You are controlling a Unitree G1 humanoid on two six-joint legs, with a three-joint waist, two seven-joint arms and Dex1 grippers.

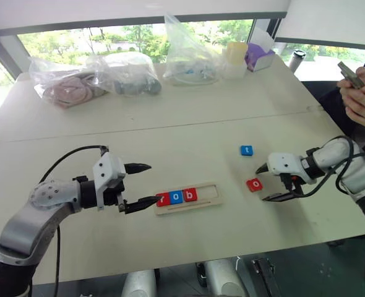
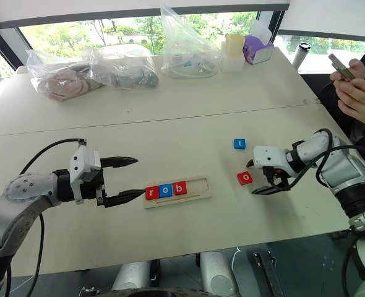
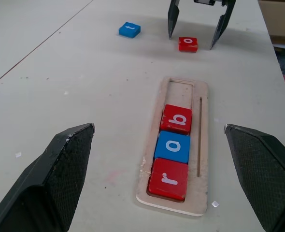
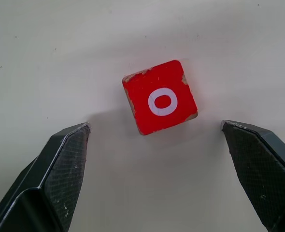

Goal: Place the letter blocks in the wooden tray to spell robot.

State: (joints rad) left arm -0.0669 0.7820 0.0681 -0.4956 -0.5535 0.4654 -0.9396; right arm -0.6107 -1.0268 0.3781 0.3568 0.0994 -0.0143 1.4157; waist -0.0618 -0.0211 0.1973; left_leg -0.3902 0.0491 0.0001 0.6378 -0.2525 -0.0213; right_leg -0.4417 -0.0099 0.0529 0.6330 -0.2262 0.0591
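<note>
The long pale wooden tray (image 1: pixel 188 199) lay on the white table (image 1: pixel 170 124) directly ahead of the left gripper (image 1: pixel 142 185), whose two black fingers stood wide apart with nothing between them, the lower fingertip close to the tray's near end. Three flat square letter blocks sat side by side in the tray's slot: a red block marked "r" (image 3: pixel 168 178) nearest this gripper, a blue block marked "o" (image 3: pixel 173 146) next, and a red block marked "b" (image 3: pixel 177 119) beyond it; the rest of the slot past "b" was vacant.

The right gripper (image 1: pixel 269 182) pointed down at the table with its fingers spread wide, empty. A loose red block marked "o" (image 4: pixel 160 96) lay flat on the table just ahead of the gap between those fingers, touching neither, its edges chipped to bare wood. A blue block marked "t" (image 1: pixel 247 150) lay near it, farther from the tray.

Well beyond both grippers, along the table's far edge, stood clear plastic bags (image 1: pixel 117 74) of soft goods, a pale yellow container (image 1: pixel 236 59) and a purple box (image 1: pixel 260 57). A person's hands (image 1: pixel 362 99) held a phone beside the table's right edge.
</note>
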